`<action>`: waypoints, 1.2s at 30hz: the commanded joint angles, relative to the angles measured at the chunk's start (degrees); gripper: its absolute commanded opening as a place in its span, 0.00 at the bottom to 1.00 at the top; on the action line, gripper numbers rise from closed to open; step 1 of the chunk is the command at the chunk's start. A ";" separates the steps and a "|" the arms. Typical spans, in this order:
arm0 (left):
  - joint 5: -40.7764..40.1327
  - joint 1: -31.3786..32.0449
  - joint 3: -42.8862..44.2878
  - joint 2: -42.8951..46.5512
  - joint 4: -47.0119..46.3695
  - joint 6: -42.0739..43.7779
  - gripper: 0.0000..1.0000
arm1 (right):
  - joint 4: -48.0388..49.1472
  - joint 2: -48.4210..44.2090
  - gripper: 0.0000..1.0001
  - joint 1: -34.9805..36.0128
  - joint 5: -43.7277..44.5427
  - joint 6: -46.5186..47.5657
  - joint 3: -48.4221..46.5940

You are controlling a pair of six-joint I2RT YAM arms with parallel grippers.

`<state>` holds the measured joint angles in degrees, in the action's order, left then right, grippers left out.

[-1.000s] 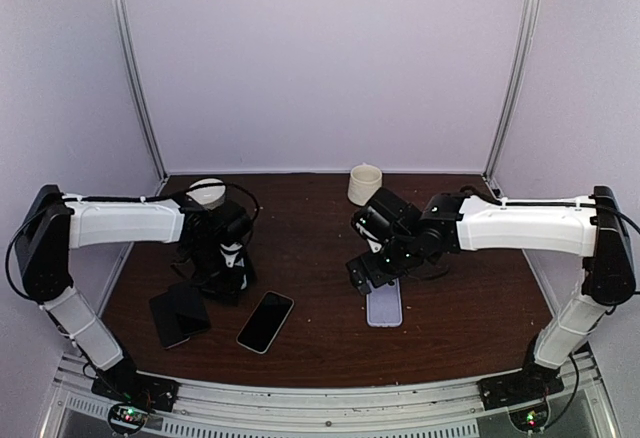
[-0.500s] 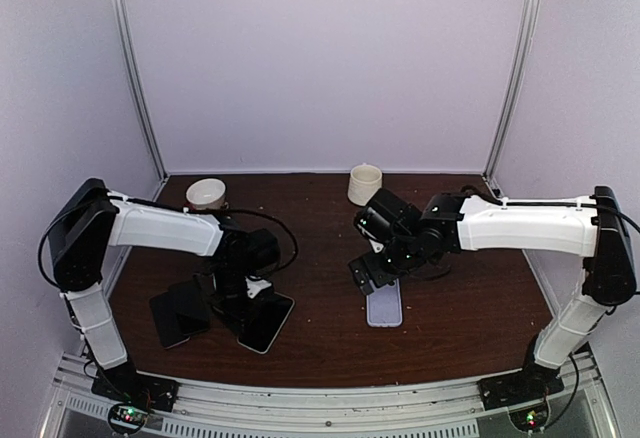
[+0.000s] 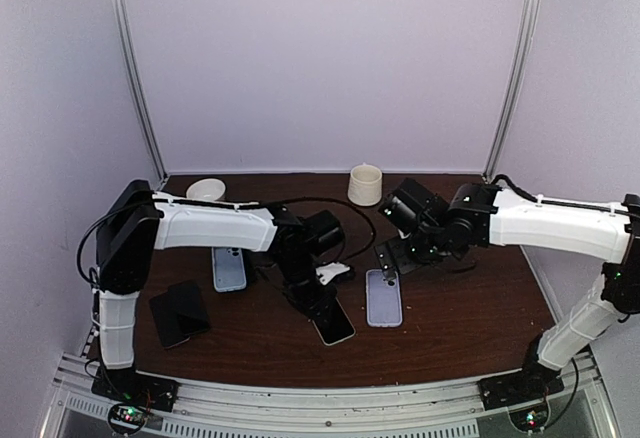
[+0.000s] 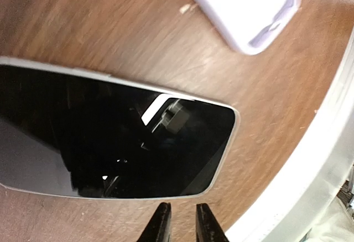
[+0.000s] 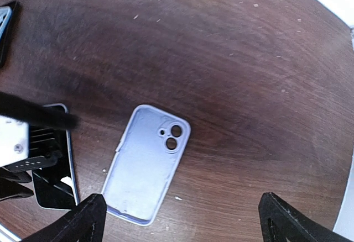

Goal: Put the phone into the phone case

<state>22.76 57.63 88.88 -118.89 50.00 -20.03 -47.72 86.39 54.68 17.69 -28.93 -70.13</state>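
The phone (image 3: 334, 325) lies face up, its black screen (image 4: 110, 137) filling the left wrist view, just left of the lavender phone case (image 3: 383, 298). The case lies hollow side up with its camera holes at the far end (image 5: 146, 164). My left gripper (image 3: 318, 300) hovers at the phone's long edge; its jaws (image 4: 182, 224) are nearly together with a thin gap and nothing between them. My right gripper (image 3: 393, 258) stands wide open above the case's far end, with the case seen between its fingertips (image 5: 182, 222).
A light blue phone case (image 3: 229, 268) and two black flat items (image 3: 180, 313) lie at the left. A white bowl (image 3: 205, 190) and a cream cup (image 3: 365, 184) stand at the back. The table's front rail (image 4: 310, 164) runs close to the phone.
My left arm swept right and the phone slid with it from left of centre to beside the lavender case. My right gripper drew back off the case, still open.
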 commanded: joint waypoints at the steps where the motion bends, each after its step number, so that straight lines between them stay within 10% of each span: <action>1: -1.23 -1.25 0.27 5.80 -2.03 0.25 0.20 | -2.28 -5.14 0.99 -1.58 4.35 -1.65 1.36; 8: -11.65 -14.60 -5.03 21.63 1.88 -3.93 0.35 | 1.88 4.84 0.99 1.97 -4.16 1.68 -6.33; 13: -28.62 -23.84 -6.90 27.64 6.37 -5.16 0.96 | 1.14 18.39 0.99 5.68 -10.77 3.72 -18.18; 36: -28.43 -29.89 -12.49 31.94 2.83 -4.03 0.98 | -14.32 43.77 0.99 8.69 -17.52 -2.94 -35.78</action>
<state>-6.96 28.47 76.90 -87.64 54.85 -24.95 -58.24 128.40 63.02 -0.01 -31.00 -103.85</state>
